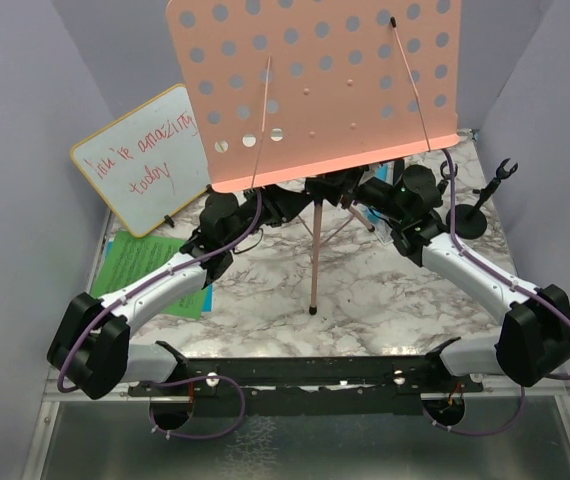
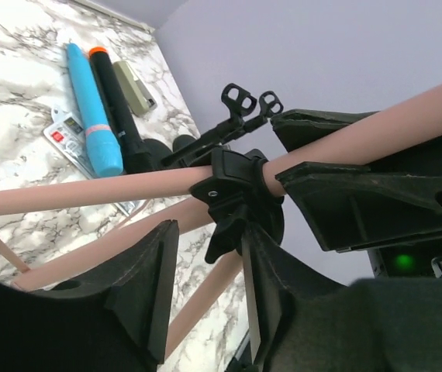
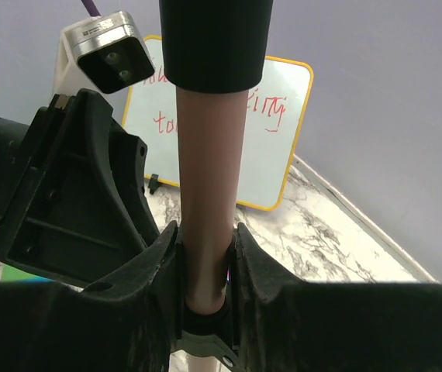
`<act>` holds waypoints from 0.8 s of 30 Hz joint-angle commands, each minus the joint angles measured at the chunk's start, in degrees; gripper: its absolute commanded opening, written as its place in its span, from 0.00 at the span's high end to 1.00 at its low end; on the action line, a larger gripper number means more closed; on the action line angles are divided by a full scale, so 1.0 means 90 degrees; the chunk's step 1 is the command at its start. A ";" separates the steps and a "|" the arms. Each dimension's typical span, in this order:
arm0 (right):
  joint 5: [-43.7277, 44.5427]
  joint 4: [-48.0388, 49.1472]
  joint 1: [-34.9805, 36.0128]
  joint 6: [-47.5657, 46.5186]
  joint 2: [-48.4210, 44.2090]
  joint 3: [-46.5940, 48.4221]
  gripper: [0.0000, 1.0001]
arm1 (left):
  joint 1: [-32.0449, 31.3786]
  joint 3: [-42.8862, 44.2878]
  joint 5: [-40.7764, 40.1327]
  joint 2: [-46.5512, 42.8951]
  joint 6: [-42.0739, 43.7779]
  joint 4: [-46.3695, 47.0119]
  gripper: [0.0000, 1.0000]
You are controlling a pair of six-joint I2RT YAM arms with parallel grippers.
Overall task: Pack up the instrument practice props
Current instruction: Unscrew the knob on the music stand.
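The pink tripod music holder (image 1: pixel 314 255) stands mid-table, its perforated tray (image 1: pixel 315 80) upright at the top. My right gripper (image 1: pixel 360 190) is shut on the holder's pink pole (image 3: pixel 209 178), just above a black collar. My left gripper (image 2: pixel 209 287) is open around the black clamp knob (image 2: pixel 236 194) on the pole; the knob touches its right finger (image 2: pixel 279 287). A blue microphone (image 2: pixel 97 108) and a black microphone (image 2: pixel 116 101) lie side by side behind the stand. A black mic holder (image 1: pixel 470 215) stands at the right. A green music sheet (image 1: pixel 150 270) lies at the left.
The yellow-framed whiteboard (image 1: pixel 145 160) with red writing leans against the back left wall and shows in the right wrist view (image 3: pixel 275 139). A small beige-silver object (image 2: pixel 136 85) and a white flat item (image 2: pixel 70 136) lie by the microphones. Purple walls close in on both sides.
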 commanded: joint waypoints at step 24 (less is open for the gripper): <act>-0.0418 -0.1573 0.0184 -0.0291 0.0375 -0.0143 0.99 | 0.0258 -0.1221 -0.1164 -0.0564 -0.1958 0.1184 0.93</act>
